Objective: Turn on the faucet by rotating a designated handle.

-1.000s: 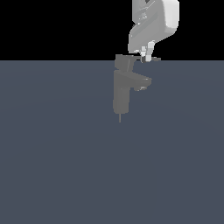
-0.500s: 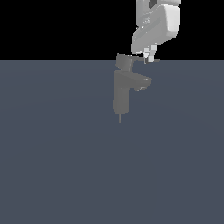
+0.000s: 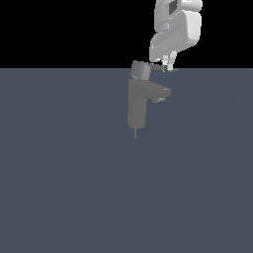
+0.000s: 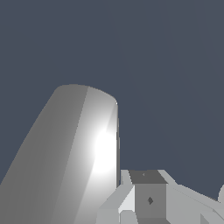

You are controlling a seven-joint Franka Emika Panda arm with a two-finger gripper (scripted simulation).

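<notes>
One flat slate-blue floor [image 3: 74,188] meets black backdrop; jaws [image 3: 169,65] at handle [image 3: 157,68], spread unreadable.

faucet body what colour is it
Matte dark grey; the faucet shows best in the exterior view, with a similarly dark grey handle on top.

The white, blocky robot arm [image 3: 174,30] reaches down from above; its pale two-fingered gripper [image 3: 168,64] points downward; finger spacing unclear.
</notes>
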